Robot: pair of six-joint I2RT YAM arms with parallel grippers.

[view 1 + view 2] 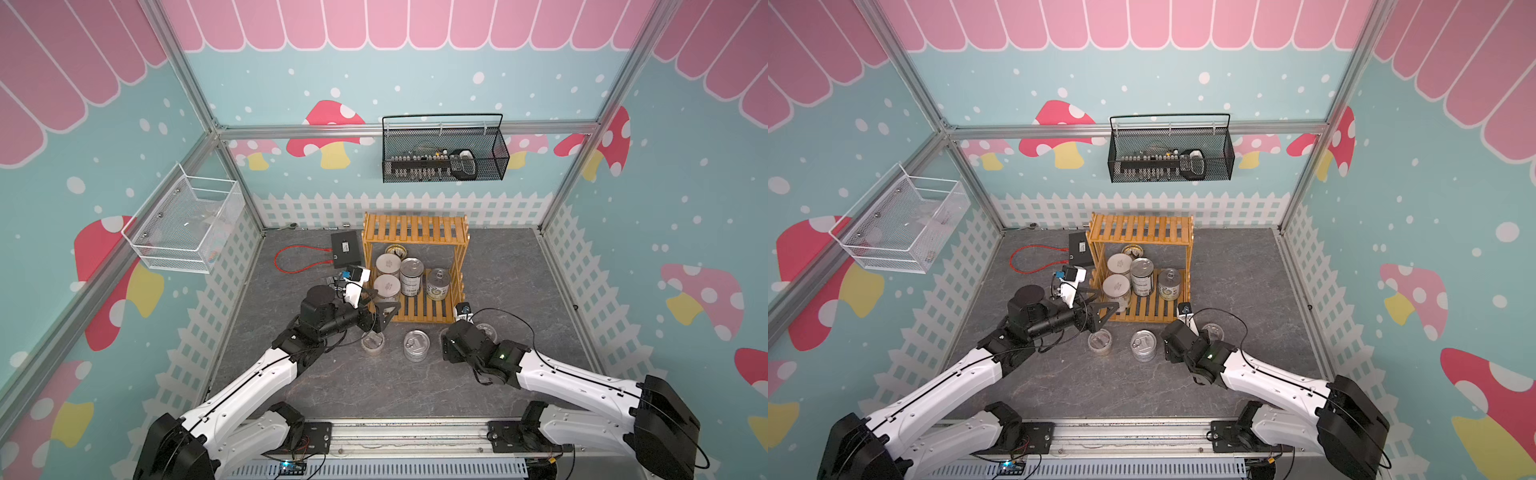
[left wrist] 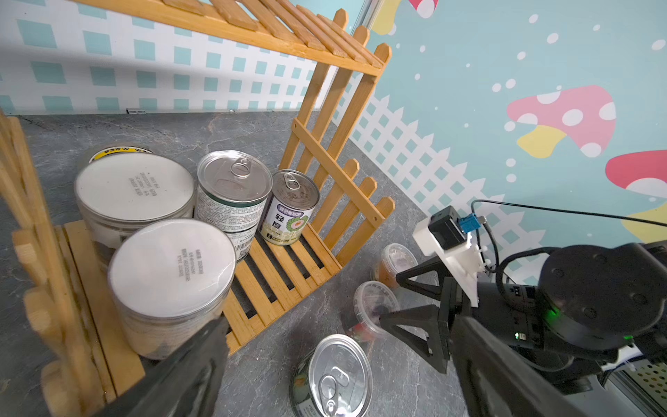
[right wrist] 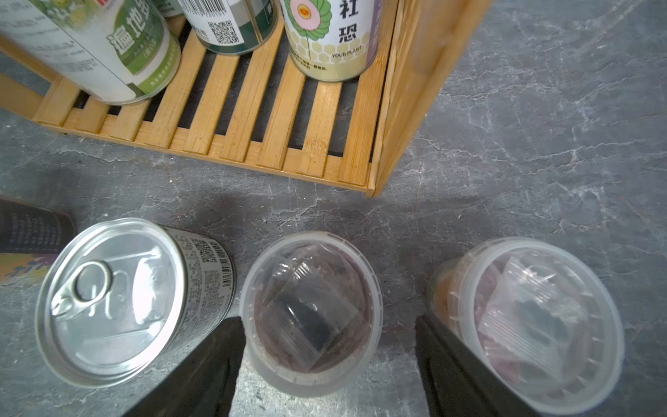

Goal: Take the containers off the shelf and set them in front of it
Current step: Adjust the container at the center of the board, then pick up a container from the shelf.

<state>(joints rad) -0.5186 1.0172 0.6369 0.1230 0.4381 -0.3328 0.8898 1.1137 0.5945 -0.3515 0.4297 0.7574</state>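
Fingers (image 2: 187,364) of left gripper (image 1: 386,300) spread wide, empty, beside front white-lidded can (image 2: 171,267); right gripper (image 3: 326,321) parted astride a floor tub (image 3: 310,289), not clamped. On shelf (image 1: 415,228) lower tier: two cans (image 1: 387,263), two tins (image 1: 411,276). In front: one tin (image 1: 415,345), three tubs (image 1: 372,343). Roughly half done.

I count three silver pull-tab metal tins (image 1: 411,270) (image 1: 438,283) (image 1: 416,345), two white-lidded round cans (image 1: 388,262) (image 1: 387,285) and three small clear lidded plastic tubs (image 1: 372,341) (image 3: 310,314) (image 3: 534,325). I also count one mostly hidden round container with a yellow-and-black lid (image 1: 395,249). I see one honey-yellow wooden slat rack (image 1: 415,228), one black wire-mesh basket (image 1: 444,170) and one white mesh basket (image 1: 187,232).
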